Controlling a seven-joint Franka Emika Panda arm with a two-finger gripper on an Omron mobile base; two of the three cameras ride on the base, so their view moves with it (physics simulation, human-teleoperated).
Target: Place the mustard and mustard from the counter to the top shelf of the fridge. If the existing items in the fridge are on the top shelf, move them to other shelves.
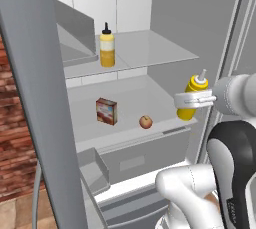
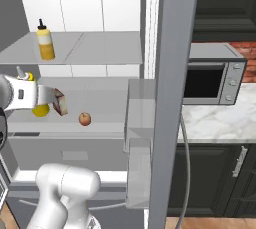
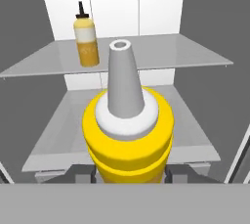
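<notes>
While the fridge point(image 1: 200, 18) stands open, these lines place things by its top shelf point(image 1: 150, 48).

Hidden: the lower body of the held mustard bottle point(image 3: 128, 135) is cut off by the bottom of the hand view, and the gripper's point(image 1: 192, 101) fingers show there as no more than dark stubs at the bottle's sides. In the right base view the bottle point(image 2: 36, 108) is mostly covered by the white hand point(image 2: 25, 94), and the box point(image 2: 61, 104) is partly behind that hand.

Hard to make out: the picture on the box point(image 1: 107, 110) front reads as reddish, no detail.

Edges: the top shelf is a pale grey plate split in two panels; its front edge lies above the held bottle's nozzle point(image 1: 201, 79).

Open room: the right panel of the top shelf is bare; the lower white shelf point(image 1: 125, 98) has bare room to the right of the apple point(image 1: 145, 121).

Gripper: closed on the wider mustard bottle point(image 1: 191, 98), clamping its body from both sides, bottle upright.

Held bottle's place: below the top shelf, out in front of the shelves, near their middle.

Other mustard bottle point(image 1: 107, 47): upright on the top shelf's left panel, beside the seam.

Existing items: box and apple stand on the lower shelf below the top shelf, apart from each other.
</notes>
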